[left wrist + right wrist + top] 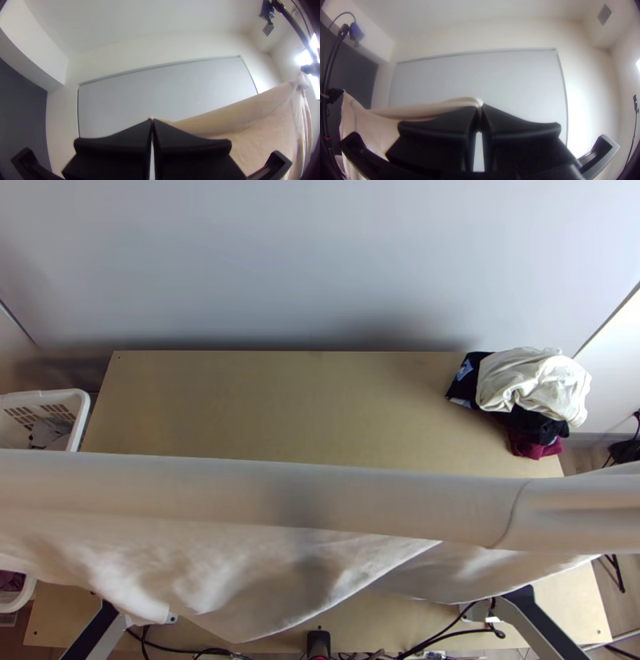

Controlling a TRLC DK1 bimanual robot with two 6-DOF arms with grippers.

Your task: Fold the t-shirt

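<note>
The off-white t-shirt (264, 500) hangs stretched in the air across the whole top view, high above the table, with a nearly straight upper edge and loose, wavy folds below. In the left wrist view my left gripper (152, 120) is shut on an edge of the t-shirt (266, 116), which runs off from its fingertips. My right gripper (480, 108) is shut on another part of the t-shirt (430, 108), with a rolled edge pinched between its tips. The two grippers stand well apart, with the cloth drawn out between them.
A pile of cream, black and dark red clothes (532, 388) lies at the table's back right corner. A white basket (80, 412) with cloth inside stands off the left side. Bare wooden tabletop (280, 404) shows behind the raised cloth, and cables (448, 634) run along the near edge.
</note>
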